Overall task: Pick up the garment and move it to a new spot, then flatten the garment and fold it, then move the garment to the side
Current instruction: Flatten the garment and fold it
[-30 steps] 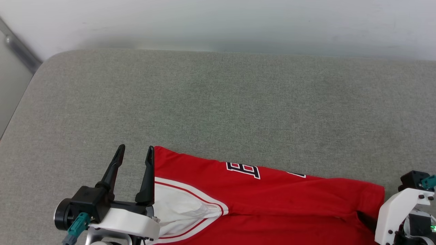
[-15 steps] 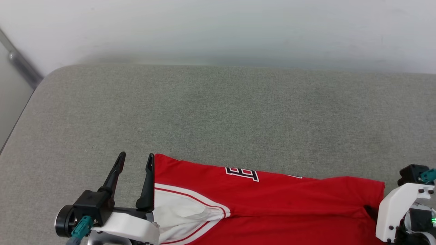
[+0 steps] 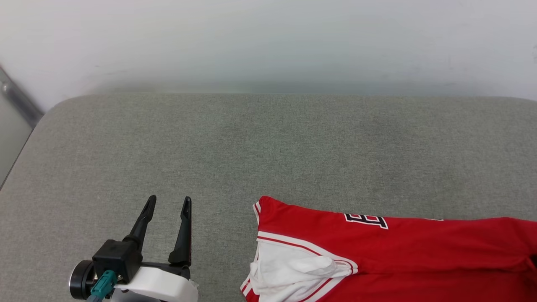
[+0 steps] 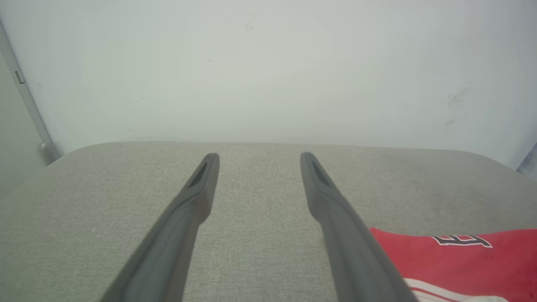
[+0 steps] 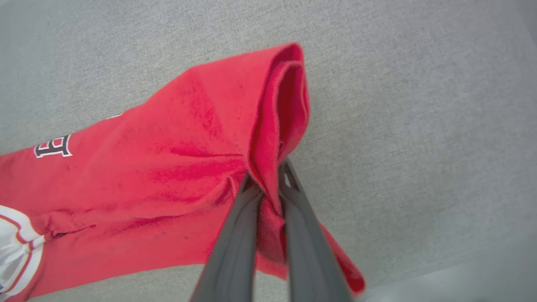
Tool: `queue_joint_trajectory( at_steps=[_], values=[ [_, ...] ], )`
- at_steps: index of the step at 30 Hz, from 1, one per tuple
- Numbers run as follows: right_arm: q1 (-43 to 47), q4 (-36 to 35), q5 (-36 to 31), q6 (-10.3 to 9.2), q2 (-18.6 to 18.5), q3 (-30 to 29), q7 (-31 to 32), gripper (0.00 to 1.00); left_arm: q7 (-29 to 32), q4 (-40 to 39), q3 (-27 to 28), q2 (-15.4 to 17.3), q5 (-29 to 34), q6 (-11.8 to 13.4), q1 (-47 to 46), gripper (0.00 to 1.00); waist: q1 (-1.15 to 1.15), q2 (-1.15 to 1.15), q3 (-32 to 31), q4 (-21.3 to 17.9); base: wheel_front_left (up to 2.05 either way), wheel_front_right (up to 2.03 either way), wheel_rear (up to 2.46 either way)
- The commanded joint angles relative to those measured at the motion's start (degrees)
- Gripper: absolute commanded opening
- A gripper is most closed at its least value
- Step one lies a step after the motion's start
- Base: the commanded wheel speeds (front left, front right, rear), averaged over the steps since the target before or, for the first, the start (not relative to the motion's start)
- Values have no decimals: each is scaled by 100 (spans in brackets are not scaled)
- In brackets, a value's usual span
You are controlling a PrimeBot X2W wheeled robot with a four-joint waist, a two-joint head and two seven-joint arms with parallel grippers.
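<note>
The garment (image 3: 398,247), a red jersey with a white sleeve and striped trim, lies folded lengthwise at the lower right of the grey cushion in the head view. Part of a black white-edged letter shows on it. My left gripper (image 3: 170,198) stands open at the lower left, well apart from the garment's left end, with nothing between its fingers. In the left wrist view the left gripper (image 4: 259,155) points at the wall, and the garment (image 4: 461,256) lies to its right. My right gripper (image 5: 268,174) is shut on a bunched red edge of the garment (image 5: 168,167).
The grey cushion (image 3: 268,147) runs to a white wall at the back. Its rounded left corner drops off beside a metal rail (image 3: 16,100). Bare fabric stretches ahead of the garment and to the left.
The right gripper has shut on the garment's right end and drawn it to the right, away from the left gripper. The right arm has left the head view. The head camera has tilted.
</note>
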Motion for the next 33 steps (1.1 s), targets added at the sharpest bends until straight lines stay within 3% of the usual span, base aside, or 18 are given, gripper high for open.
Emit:
queue_joint_trajectory(
  at_steps=[1, 7, 10, 13, 20, 33],
  values=[
    [-16, -27, 99, -2, 107, -55, 75, 0, -13, 7, -2, 12, 5, 18, 55, 100, 0, 0, -9, 4, 0, 0, 0],
    [-301, 60, 1280, -2, 744, -484, 1097, 0, -39, 14, -6, 2, -2, 49, 98, 100, 0, 0, -50, 34, 0, 0, 0],
    [-381, 207, 1946, -2, 881, -558, 1455, 0, -43, 12, -15, -8, -5, 50, 101, 100, 0, 0, -61, 66, 0, 0, 0],
    [-433, 731, 3070, -1, 900, -346, 1603, 0, -32, 44, -67, 22, 42, 25, 64, 100, 0, 0, -101, 159, 0, 0, 0],
    [-464, 1621, 4839, -1, 893, 761, 1224, 0, 34, 44, -136, 80, 93, 34, 29, 100, 0, 0, -145, 300, 0, 0, 0],
    [-799, 2252, 6800, -1, 886, 3292, -428, 0, 26, 107, -300, -25, 45, -82, -90, 100, 0, 0, -61, 637, 0, 0, 0]
  ],
)
